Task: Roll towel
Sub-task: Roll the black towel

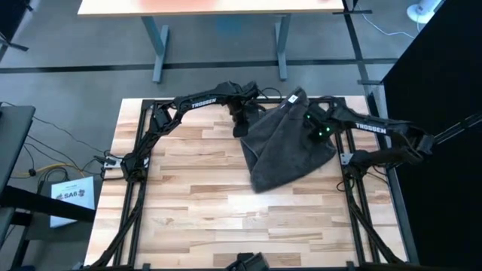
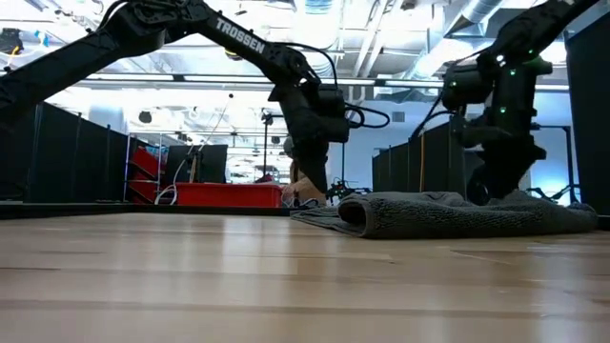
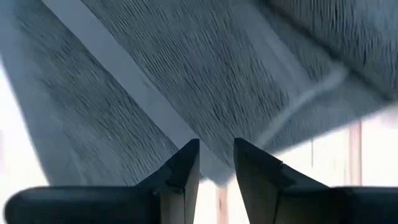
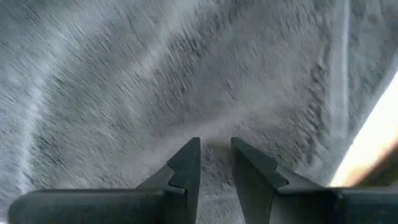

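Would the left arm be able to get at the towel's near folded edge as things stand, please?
Probably yes: the left claw hangs at the towel's far-left side, and nothing lies across the bare table toward that fold.

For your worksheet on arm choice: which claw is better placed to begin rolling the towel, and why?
Probably the left claw: it hangs at the towel's left edge, with a hem just past its fingertips, so it could pinch and roll from there. The right claw sits over the cloth's right side.
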You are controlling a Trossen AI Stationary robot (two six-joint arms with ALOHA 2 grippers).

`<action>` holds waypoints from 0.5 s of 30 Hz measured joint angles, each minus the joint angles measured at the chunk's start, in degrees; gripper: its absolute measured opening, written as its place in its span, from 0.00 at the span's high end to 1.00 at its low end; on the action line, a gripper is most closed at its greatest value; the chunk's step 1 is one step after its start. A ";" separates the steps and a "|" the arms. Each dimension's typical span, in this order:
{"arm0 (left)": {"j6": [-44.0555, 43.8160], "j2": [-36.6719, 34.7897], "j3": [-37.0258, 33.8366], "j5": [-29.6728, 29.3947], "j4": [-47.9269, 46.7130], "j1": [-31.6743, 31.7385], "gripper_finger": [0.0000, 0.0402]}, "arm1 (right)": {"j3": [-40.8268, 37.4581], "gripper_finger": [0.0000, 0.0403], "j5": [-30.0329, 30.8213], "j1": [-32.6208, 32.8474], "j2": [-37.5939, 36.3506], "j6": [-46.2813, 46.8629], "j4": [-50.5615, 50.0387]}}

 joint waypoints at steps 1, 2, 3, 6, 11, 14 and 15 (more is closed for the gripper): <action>-0.38 0.00 0.00 0.00 0.30 0.02 0.79 | -0.20 0.81 -0.33 0.48 0.72 0.51 0.03; -0.70 0.00 0.00 -0.01 0.53 0.02 0.79 | -0.55 0.81 -0.82 0.86 1.67 1.07 -0.36; -1.16 0.00 0.00 -0.01 0.83 0.02 0.79 | -1.00 0.81 -1.38 1.10 2.81 1.32 -1.06; -3.20 0.46 0.03 0.03 1.17 -0.21 0.79 | -2.67 0.81 -1.67 1.67 6.08 1.50 -0.82; -10.65 1.43 0.09 -0.69 2.82 -0.42 0.79 | -3.61 0.81 -2.78 3.41 10.10 1.76 -0.29; -13.80 1.83 0.09 -2.10 3.00 -0.09 0.79 | -3.10 0.81 -2.71 4.66 10.26 1.79 -0.09; -14.09 1.88 0.09 -3.01 3.25 0.02 0.79 | -2.94 0.81 -2.79 4.90 10.13 1.89 -0.08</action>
